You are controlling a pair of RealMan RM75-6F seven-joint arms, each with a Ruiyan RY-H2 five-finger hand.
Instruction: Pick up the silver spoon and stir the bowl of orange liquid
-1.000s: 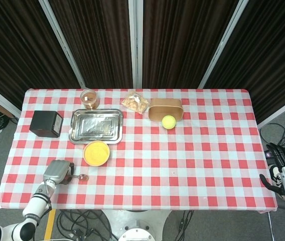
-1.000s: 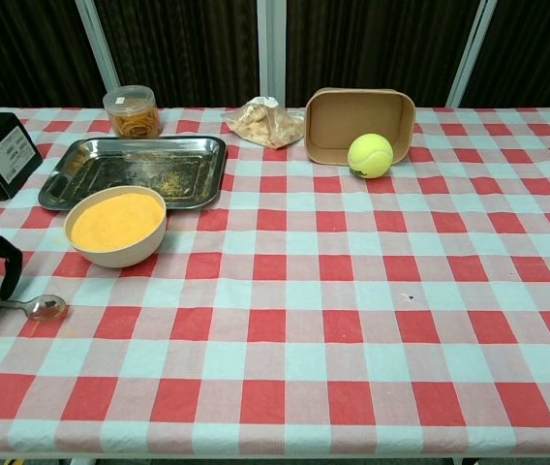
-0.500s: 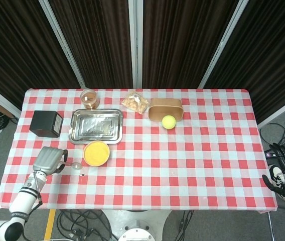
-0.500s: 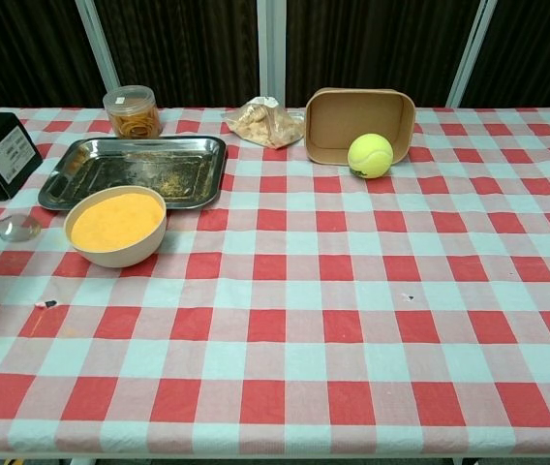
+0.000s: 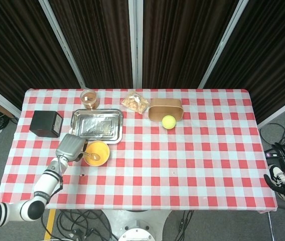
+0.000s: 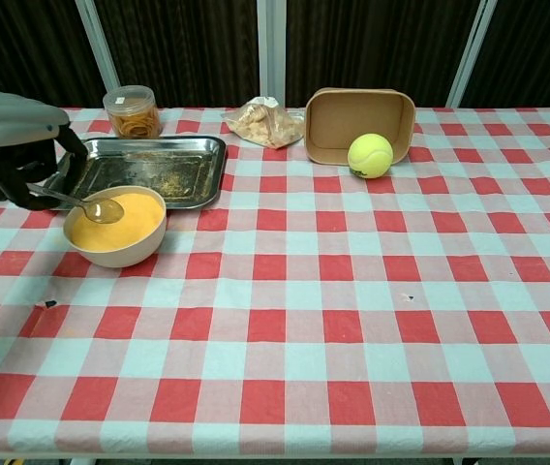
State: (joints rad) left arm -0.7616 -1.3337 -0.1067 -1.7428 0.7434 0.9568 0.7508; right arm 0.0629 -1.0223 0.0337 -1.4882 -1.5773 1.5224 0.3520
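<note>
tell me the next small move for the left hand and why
Probably lower the silver spoon a little and begin a slow circle. The left hand holds it by the handle, and its scoop hovers above the orange liquid in the bowl, near the left rim, so stirring can likely start from here.
</note>
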